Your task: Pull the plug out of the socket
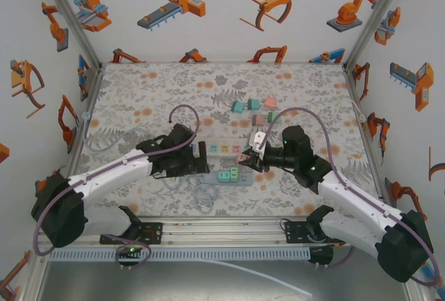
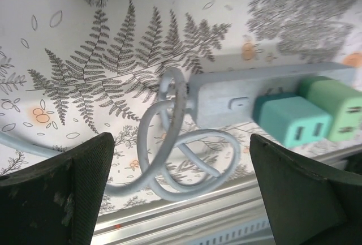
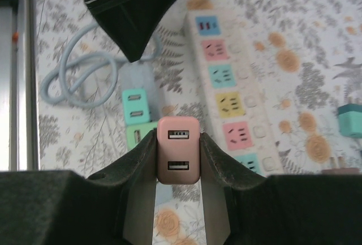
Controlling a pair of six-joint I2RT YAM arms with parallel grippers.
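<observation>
On your left, the left gripper (image 2: 181,143) hangs with its jaws spread wide and nothing between them, over the looped pale cable (image 2: 169,163) at the end of the grey-blue power strip (image 2: 226,95) lying on the floral-patterned worktop (image 1: 139,106). Moving right along that strip sit a teal square plug (image 2: 291,120) and then a green square plug (image 2: 334,106). Further right, the pink square USB plug (image 3: 178,157) is clamped between the fingers of the right gripper (image 3: 177,137), with the white strip of coloured sockets (image 3: 226,86) just beyond. Your right arm has the plug; its long axis runs along the fingers. Its prongs have cleared, so you need not pull away from the strip face.
</observation>
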